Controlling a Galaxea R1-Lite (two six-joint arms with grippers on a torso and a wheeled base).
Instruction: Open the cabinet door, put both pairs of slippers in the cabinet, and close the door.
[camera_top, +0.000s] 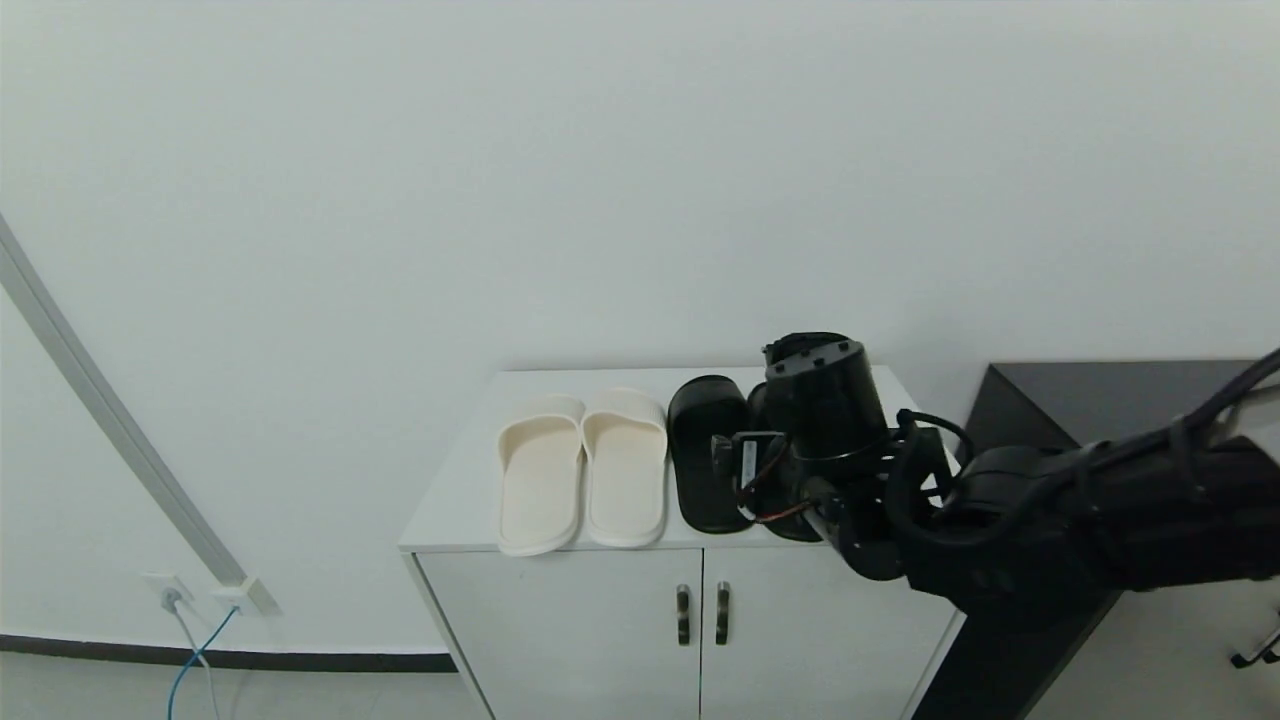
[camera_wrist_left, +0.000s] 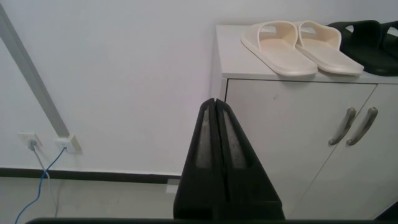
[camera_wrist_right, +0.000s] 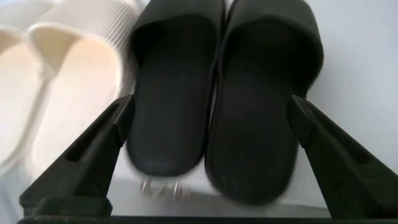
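Black right arm (camera_top: 1050, 520), cylindrical wrist housing (camera_top: 825, 400) with screw heads on top, looped black cables (camera_top: 893, 490), orange wires (camera_top: 770, 515), white label (camera_top: 749, 462), black wedge-shaped jaws, grey pads (camera_wrist_left: 203, 146)

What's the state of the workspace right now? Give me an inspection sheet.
Surface: white cabinet top, holding both pairs.
Job's things: cream slippers and black slippers side by side, toes to the wall; cabinet doors shut.
Clutter: nothing seen.
Pincers: right pincer open above the black slippers; left pincer shut, low, apart from the cabinet.
Cables: blue cable and white cable hang from wall sockets.
Surroundings: white wall, grey conduit, dark table on the right.
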